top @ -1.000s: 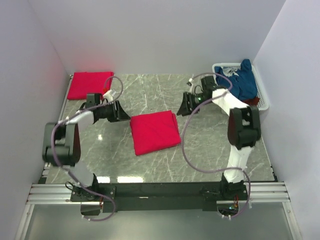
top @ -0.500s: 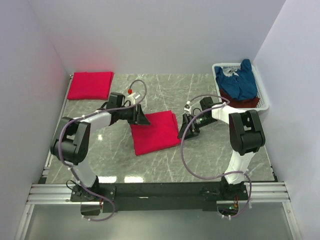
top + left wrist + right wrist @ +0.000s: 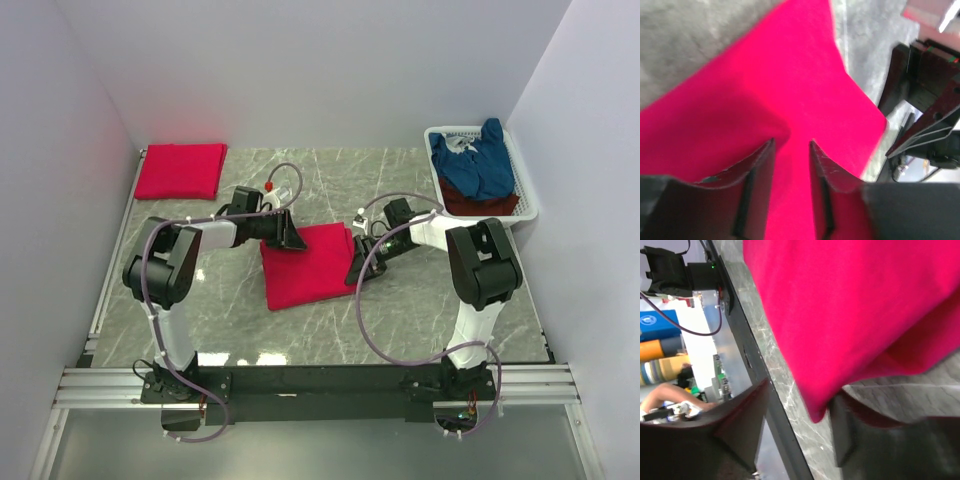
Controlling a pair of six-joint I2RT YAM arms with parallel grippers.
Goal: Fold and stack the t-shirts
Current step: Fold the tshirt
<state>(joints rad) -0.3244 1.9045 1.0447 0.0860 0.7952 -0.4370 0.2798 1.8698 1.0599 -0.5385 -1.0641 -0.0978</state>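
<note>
The folded red shirt is lying mid-table, slightly askew, a soft matte square with thick, rounded layered edges. The left gripper is sitting over its far left corner. In the wrist view its jaws are parted by a narrow gap with only flat cloth beneath and nothing pinched. The right gripper is working at the shirt's right edge with its jaws spread wide, and a plump folded corner is poking in between them without being clamped.

The main risk, I'd say, is grabbing only the top layer. The cloth is limp and stacked several plies deep, so a shallow bite would be peeling the fold open as it lifts. The marbled table is looking smooth and glossy, so an uneven pull from one side could be sliding or twisting the bundle instead of raising it.

Another red shirt is resting neatly folded in the far left corner. A crumpled blue shirt is spilling over a white slatted basket on the right.
</note>
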